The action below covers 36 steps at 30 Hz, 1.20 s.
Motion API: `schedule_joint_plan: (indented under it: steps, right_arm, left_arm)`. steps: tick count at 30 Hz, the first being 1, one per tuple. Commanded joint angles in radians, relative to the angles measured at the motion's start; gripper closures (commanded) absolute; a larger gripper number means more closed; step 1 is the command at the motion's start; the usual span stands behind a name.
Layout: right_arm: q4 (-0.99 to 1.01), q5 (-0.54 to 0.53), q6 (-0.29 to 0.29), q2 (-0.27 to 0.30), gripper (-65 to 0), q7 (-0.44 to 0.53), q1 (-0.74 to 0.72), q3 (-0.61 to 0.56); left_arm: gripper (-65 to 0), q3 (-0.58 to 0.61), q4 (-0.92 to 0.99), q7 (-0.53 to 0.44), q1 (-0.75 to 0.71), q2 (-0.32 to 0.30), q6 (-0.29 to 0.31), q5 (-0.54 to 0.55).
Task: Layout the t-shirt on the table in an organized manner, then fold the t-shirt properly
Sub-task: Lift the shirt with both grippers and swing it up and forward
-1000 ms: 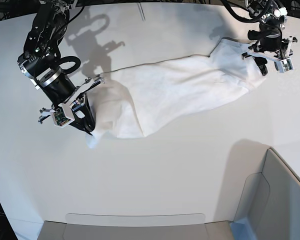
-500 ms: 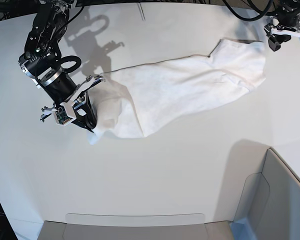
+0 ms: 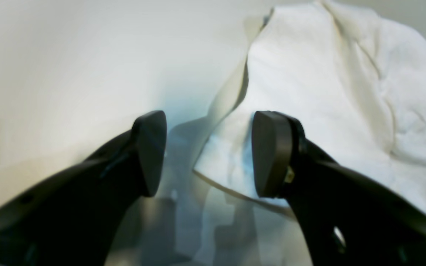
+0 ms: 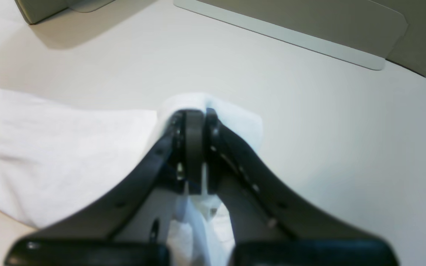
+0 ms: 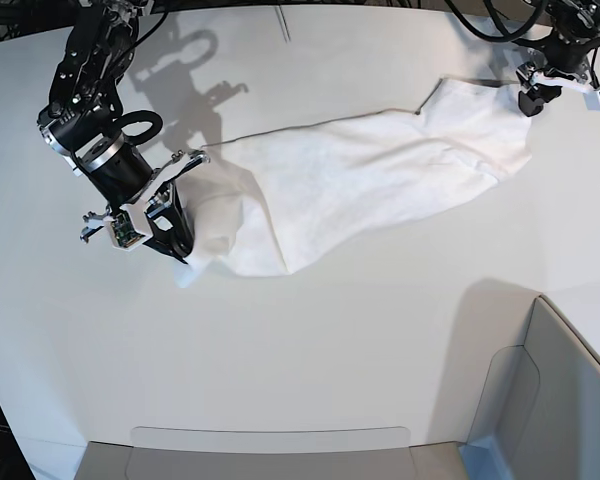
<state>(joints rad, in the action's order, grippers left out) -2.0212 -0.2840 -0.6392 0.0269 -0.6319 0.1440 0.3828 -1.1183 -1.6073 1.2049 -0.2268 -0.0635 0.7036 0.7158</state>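
Note:
The t-shirt [image 5: 360, 185] lies stretched out as a long rumpled white band across the far half of the table [image 5: 310, 350]. My right gripper [image 5: 172, 238] is at its left end, shut on a bunched corner of the cloth [image 4: 213, 105], which wraps over the closed fingertips. My left gripper [image 5: 533, 100] hovers over the shirt's far right corner with its jaws partly open. In the left wrist view the dark fingers [image 3: 268, 151] straddle a folded hem edge of the t-shirt [image 3: 327, 92] with nothing pinched between them.
A grey-white bin [image 5: 565, 400] stands at the near right corner of the table. A flat grey panel [image 5: 270, 440] lies along the near edge; it also shows in the right wrist view as a grey panel [image 4: 309, 33].
My left gripper lifted off the shirt's right end toward the far edge, then came part way back over the corner. My right gripper, still holding the cloth, shifted slightly.

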Motion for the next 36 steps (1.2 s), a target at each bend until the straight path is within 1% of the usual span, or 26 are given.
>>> schedule_joint_plan:
  steps: [1,3,5,8,12,16,18,21,23,25,26,30,31,33,35,36]
  right_arm:
    - [-0.014,-0.017,-0.008,0.005,0.0,0.03,-0.01,0.002]
    - [-0.014,-0.017,-0.008,0.005,0.0,0.03,-0.01,0.0]
    - [-0.014,-0.017,-0.008,0.005,0.0,0.03,-0.01,-0.002]
    - [-0.014,-0.017,-0.008,0.005,0.0,0.03,-0.01,-0.003]
    - [-0.014,-0.017,-0.008,0.005,0.0,0.03,-0.01,-0.003]
    - [-0.014,-0.017,-0.008,0.005,0.0,0.03,-0.01,-0.003]
    - [-0.014,-0.017,-0.008,0.005,0.0,0.03,-0.01,-0.003]
    - [-0.014,-0.017,-0.008,0.005,0.0,0.03,-0.01,-0.003]
    - [-0.014,-0.017,-0.008,0.005,0.0,0.03,-0.01,-0.003]
    - [-0.014,-0.017,-0.008,0.005,0.0,0.031,-0.011,-0.003]
    - [-0.016,-0.019,-0.008,0.005,0.0,0.036,-0.014,-0.003]
    - [-0.023,-0.025,-0.011,0.005,0.0,0.039,-0.037,-0.003]
    - [-0.023,-0.027,-0.026,0.003,0.0,0.039,-0.054,-0.003]
    - [-0.023,-0.027,-0.059,-0.002,0.0,0.039,-0.079,-0.003]
    - [-0.023,-0.053,-0.059,-0.003,0.0,0.039,-0.102,-0.003]
    - [-0.023,-0.074,-0.059,-0.003,0.0,0.039,-0.113,-0.002]
  left_arm:
    - [-37.1,0.008,-0.008,0.014,-0.004,-0.006,-0.005,-0.017]
    - [-37.1,0.022,-0.008,0.02,0.0,-0.003,-0.005,-0.031]
    - [-37.1,0.065,-0.008,0.023,0.002,-0.002,-0.005,-0.049]
    - [-37.0,0.123,-0.008,0.017,-0.004,0.001,-0.005,-0.046]
    - [-36.2,0.169,-0.008,0.016,-0.004,0.014,-0.005,-0.046]
    - [-28.4,0.172,-0.008,0.019,-0.001,0.017,-0.005,-0.048]
    - [-21.6,0.172,-0.008,0.025,0.0,0.017,-0.005,-0.048]
    - [-9.6,0.165,-0.008,0.025,-0.003,0.014,-0.005,-0.049]
    - [-3.9,0.165,-0.008,0.026,-0.004,0.011,-0.005,-0.049]
    - [-0.1,0.163,-0.009,0.026,-0.004,0.009,-0.005,-0.045]
    - [0.0,0.159,-0.012,0.026,-0.004,0.009,-0.005,-0.043]
    - [0.0,0.05,-0.067,0.036,0.007,0.012,-0.005,-0.038]
    - [0.0,0.02,-0.087,0.049,0.02,0.011,-0.005,-0.023]
    - [0.0,-0.05,-0.123,0.089,0.062,0.008,-0.005,0.034]
    - [0.0,-0.139,-0.155,0.138,0.097,0.0,-0.005,0.097]
    - [0.0,-0.185,-0.169,0.166,0.123,-0.023,-0.005,0.136]
